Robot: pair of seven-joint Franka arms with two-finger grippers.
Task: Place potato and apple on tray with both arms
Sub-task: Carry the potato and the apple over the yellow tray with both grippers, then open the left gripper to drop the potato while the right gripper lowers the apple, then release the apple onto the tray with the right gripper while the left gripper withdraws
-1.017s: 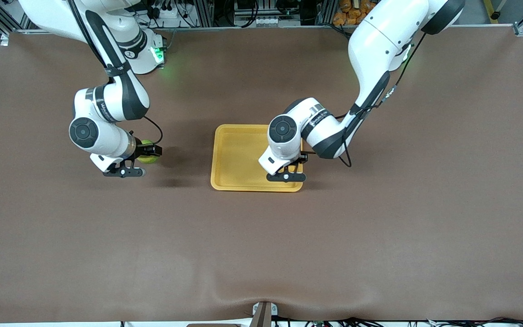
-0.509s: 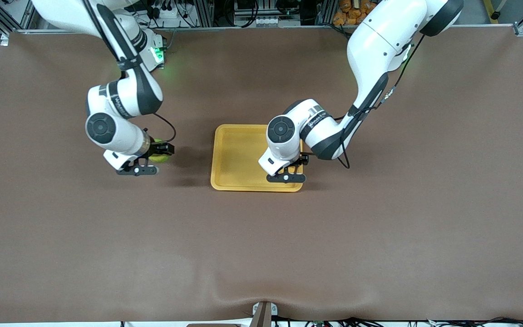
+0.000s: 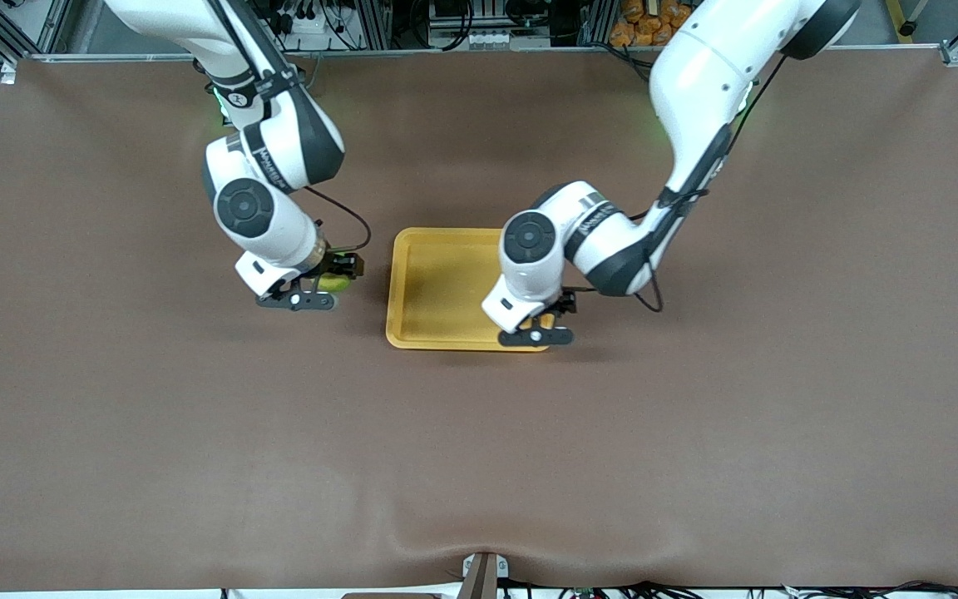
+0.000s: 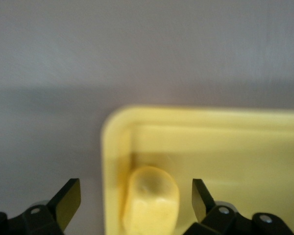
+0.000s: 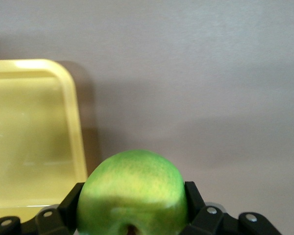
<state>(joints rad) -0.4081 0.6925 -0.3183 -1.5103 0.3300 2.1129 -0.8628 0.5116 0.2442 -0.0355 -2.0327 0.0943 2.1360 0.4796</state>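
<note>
The yellow-orange tray [image 3: 437, 283] lies mid-table. The pale yellow potato [image 4: 150, 200] lies in the tray, in its corner nearest the front camera at the left arm's end; it barely shows in the front view [image 3: 545, 322]. My left gripper [image 4: 135, 199] is open, with a finger on each side of the potato and not touching it; it hangs low over that corner [image 3: 549, 313]. My right gripper [image 5: 132, 200] is shut on the green apple [image 5: 132, 188] and holds it above the table beside the tray's edge at the right arm's end [image 3: 333, 282].
The brown table mat [image 3: 479, 466] stretches wide around the tray. The tray's rim [image 5: 71, 117] shows close beside the apple in the right wrist view. The arms' bases and cables stand along the table's back edge.
My right arm has carried the apple from the right arm's end of the table to just beside the tray. My left gripper has shifted slightly over the tray's corner.
</note>
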